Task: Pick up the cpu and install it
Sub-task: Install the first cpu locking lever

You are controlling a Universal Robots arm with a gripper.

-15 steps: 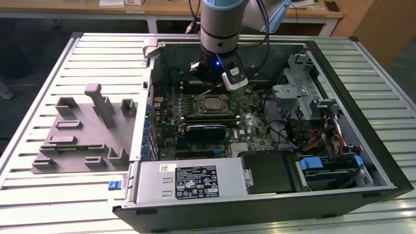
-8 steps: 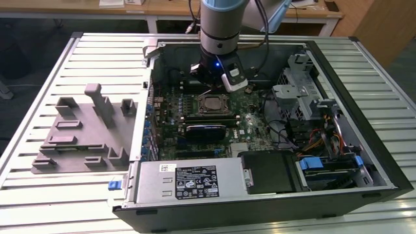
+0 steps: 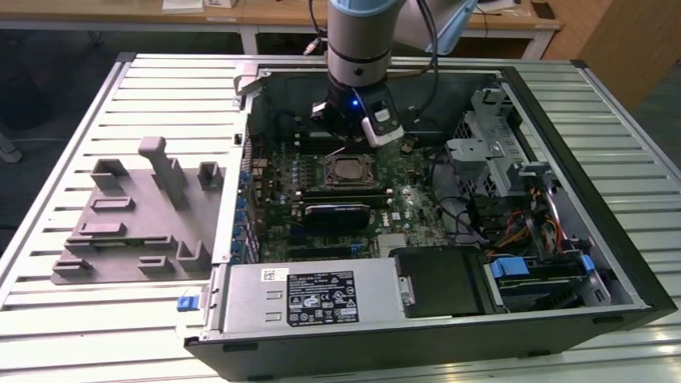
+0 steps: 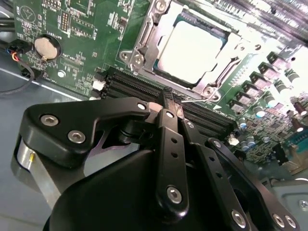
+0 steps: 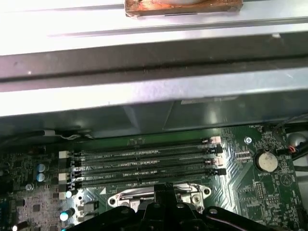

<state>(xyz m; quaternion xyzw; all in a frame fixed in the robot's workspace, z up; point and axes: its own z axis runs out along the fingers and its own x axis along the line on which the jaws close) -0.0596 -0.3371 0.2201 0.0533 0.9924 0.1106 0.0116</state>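
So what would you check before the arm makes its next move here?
1. CPU lies inside the motherboard socket: ok.
2. CPU flat and fully seated: cannot tell.
3. Gripper shut and holding nothing: ok.
4. Gripper off the CPU, over the memory slots beside the socket: ok.
5. Socket clamped shut over the CPU: cannot tell.

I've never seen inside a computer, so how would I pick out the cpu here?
Start at the open black computer case, then its green circuit board. Near the board's middle, a metal-framed square socket holds the cpu: the one flat, plain silver-grey square amid dark slots and tiny parts.
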